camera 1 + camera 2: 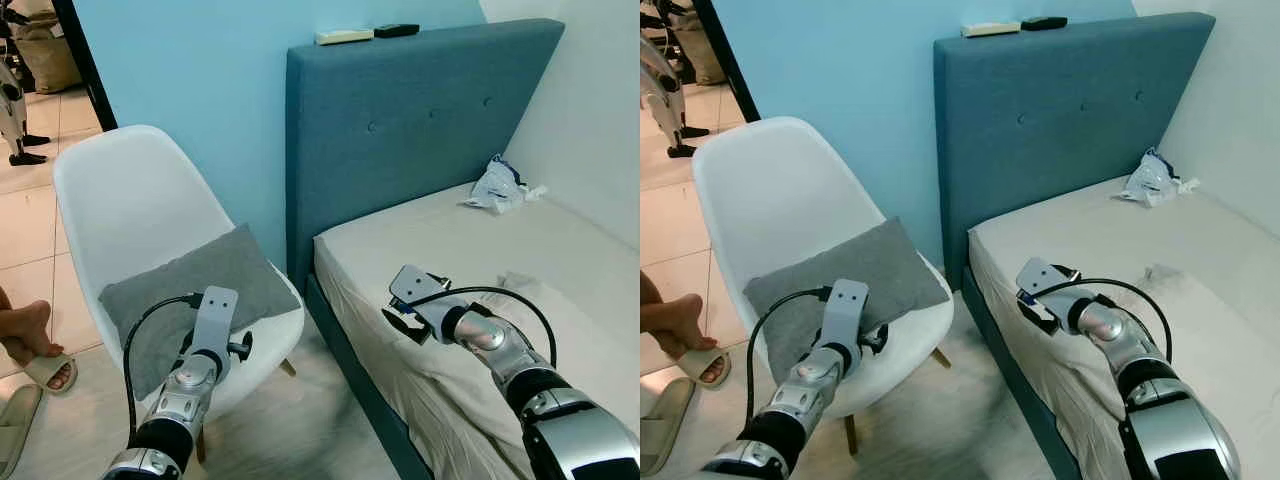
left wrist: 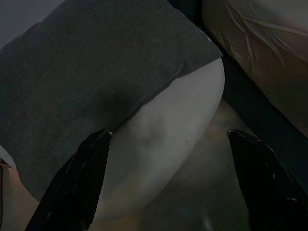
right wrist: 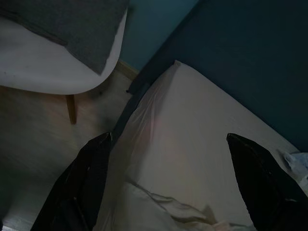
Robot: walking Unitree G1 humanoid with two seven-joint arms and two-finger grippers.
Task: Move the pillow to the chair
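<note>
The grey pillow (image 1: 195, 290) lies flat on the seat of the white chair (image 1: 130, 200), one corner reaching toward the seat's bed-side edge and the opposite corner drooping slightly over the front rim. The chair stands on the tiled floor (image 1: 300, 430) just beside the bed (image 1: 500, 260), its back toward the blue wall (image 1: 200, 70).

The left hand (image 2: 168, 180) hovers above the front of the chair seat, its two black fingers (image 2: 72, 187) spread wide with nothing between them — in the left wrist view the pillow's edge and the bare white seat show in the gap. Whether a fingertip brushes the pillow is hard to say from that dim view; it looks clear of it.

The right hand (image 3: 168, 180) is held over the near corner of the bed's pale mattress, also spread open and empty, pointing toward the teal headboard (image 1: 420, 120).

On the far side of the mattress, near the white wall, sits a crumpled plastic bag (image 1: 497, 186). Two small flat objects — a cream remote (image 1: 343, 37) and a dark one (image 1: 396, 30) — rest on top of the headboard. At the left edge, a person's bare foot (image 1: 25, 330) rests above a sandal (image 1: 50, 372) on the floor.
</note>
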